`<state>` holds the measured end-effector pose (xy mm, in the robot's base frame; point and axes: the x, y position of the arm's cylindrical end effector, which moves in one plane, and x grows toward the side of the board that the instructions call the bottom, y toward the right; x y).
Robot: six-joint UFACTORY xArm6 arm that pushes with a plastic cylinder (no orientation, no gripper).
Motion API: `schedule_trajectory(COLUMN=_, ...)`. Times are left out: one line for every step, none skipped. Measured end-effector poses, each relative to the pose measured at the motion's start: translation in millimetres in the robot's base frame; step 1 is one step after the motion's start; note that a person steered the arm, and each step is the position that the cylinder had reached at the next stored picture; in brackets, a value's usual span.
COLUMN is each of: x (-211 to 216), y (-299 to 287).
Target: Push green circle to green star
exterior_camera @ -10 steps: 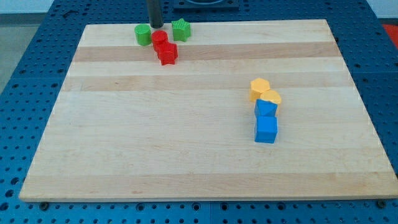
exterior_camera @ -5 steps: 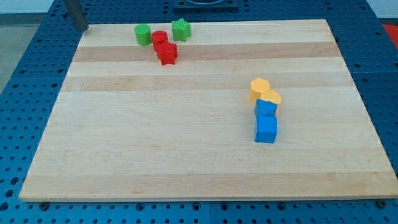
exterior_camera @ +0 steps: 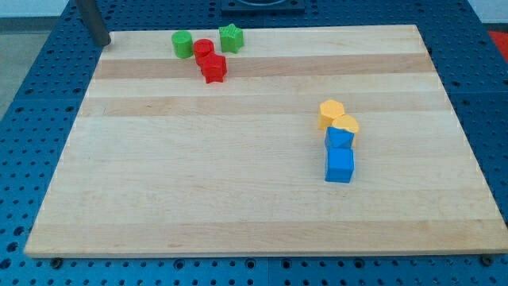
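I have one camera only, set above the near edge of the wooden board (exterior_camera: 254,199) and tilted down toward its far edge. It stands back enough to take in the whole board and the blue perforated table (exterior_camera: 32,119) around it. My tip (exterior_camera: 101,43) sits at the view's top left.

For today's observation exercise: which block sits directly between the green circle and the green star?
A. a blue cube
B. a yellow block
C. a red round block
C: the red round block sits between the green circle and the green star.
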<state>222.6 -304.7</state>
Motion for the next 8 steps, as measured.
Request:
schedule_trajectory(x=3.4, y=-0.2)
schedule_trajectory(x=6.0, y=-0.2)
schedule_trajectory(x=8.0, y=-0.1)
schedule_trajectory(x=9.2, y=-0.1)
schedule_trajectory(x=9.2, y=0.0)
schedule_trajectory(x=0.8, y=9.9)
schedule_trajectory(x=-0.1, y=44.3)
schedule_trajectory(x=4.9, y=83.7)
